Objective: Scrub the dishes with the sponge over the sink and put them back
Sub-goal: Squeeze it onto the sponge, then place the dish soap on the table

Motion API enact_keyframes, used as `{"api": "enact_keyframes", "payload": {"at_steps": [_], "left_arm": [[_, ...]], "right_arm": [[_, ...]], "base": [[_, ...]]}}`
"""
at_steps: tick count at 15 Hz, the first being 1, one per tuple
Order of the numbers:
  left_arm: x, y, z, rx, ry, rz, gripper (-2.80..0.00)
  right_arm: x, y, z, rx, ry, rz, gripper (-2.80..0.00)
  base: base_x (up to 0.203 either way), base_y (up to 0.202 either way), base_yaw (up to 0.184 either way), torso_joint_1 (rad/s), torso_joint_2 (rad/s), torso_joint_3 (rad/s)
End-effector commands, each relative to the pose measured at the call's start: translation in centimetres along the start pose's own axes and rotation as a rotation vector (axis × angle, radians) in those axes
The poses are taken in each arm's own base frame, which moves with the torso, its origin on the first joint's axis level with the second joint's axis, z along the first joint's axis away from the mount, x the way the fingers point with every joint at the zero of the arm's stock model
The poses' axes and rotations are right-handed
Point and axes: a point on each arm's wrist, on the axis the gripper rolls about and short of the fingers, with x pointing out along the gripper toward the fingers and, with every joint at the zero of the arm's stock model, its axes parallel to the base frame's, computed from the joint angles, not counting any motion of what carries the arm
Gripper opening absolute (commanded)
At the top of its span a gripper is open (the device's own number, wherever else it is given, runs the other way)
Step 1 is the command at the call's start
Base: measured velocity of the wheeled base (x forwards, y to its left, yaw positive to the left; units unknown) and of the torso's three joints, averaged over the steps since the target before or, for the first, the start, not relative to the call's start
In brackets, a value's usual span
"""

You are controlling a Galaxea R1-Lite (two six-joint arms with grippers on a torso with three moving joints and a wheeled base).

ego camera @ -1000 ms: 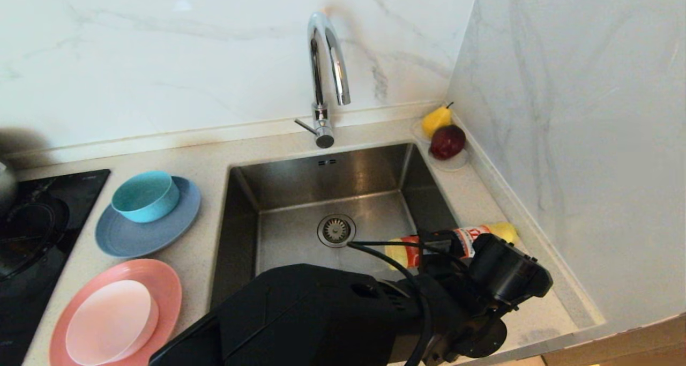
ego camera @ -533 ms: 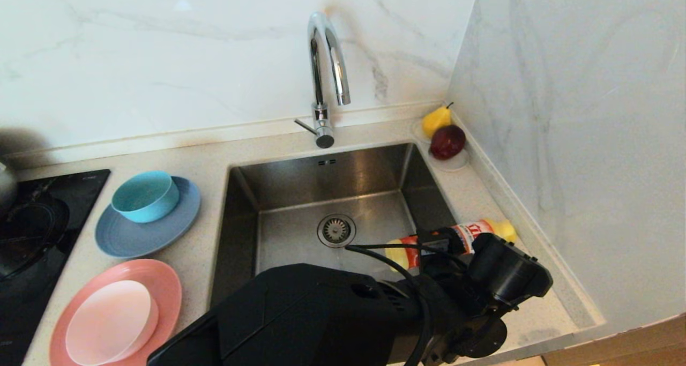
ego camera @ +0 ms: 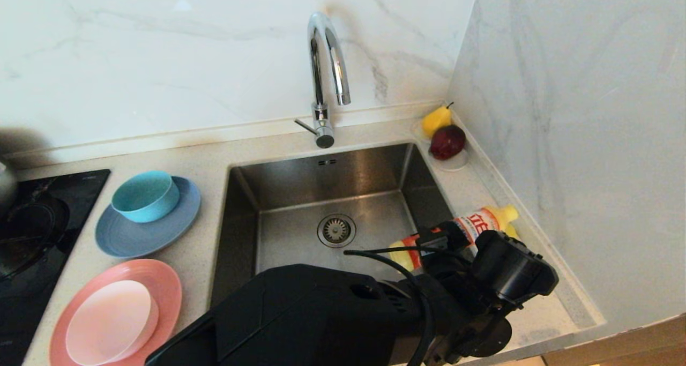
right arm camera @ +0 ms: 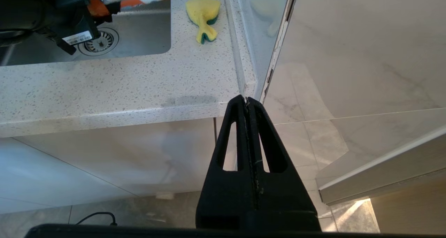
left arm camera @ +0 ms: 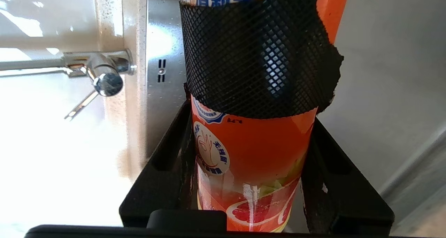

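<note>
Sponge is lying on the counter just beyond the left gripper, which is gripping a detergent bottle over the sink, its tail pointing toward the nearer, closed right gripper.

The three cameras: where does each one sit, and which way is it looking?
Head view: from the robot's head, looking down at the sink, tap and dishes; the left arm fills the bottom, its left gripper holding the soap bottle.
Left wrist view: behind the left fingers, facing the bottle they clamp, tap beyond.
Right wrist view: above the counter's front edge, behind the shut right gripper, looking at the counter edge, sponge and drain.
Shared: the drain appears in head and right wrist views.
</note>
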Motion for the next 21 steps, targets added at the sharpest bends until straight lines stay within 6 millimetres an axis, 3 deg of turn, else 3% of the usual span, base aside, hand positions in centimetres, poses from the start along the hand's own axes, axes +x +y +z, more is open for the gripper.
{"api": "enact_keyframes", "payload": {"at_steps": [1,7,11,21], "left_arm": [[-0.4,0.8,0.5,-0.069,-0.012,0.011,-2.80],[-2.5,6.7,1.5,-0.340,-0.133,-0.023,-2.80],[-4.5,12.5,2.0,-0.512,-0.300,-0.042,-2.80],[-7.6,25.1,-0.3,-0.850,-0.603,0.060,-2.80]], "right_arm": [[0.0,0.0,0.0,0.000,-0.001,0.001,-2.80],[0.0,0.0,0.0,0.000,-0.002,0.001,-2.80],[0.0,0.0,0.0,0.000,-0.001,0.001,-2.80],[0.0,0.0,0.0,0.000,-0.002,0.001,-2.80]], "base": [[0.000,0.000,0.000,0.000,0.00,0.000],[0.000,0.000,0.000,0.000,0.00,0.000],[0.000,0.000,0.000,0.000,0.00,0.000],[0.000,0.000,0.000,0.000,0.00,0.000]]}}
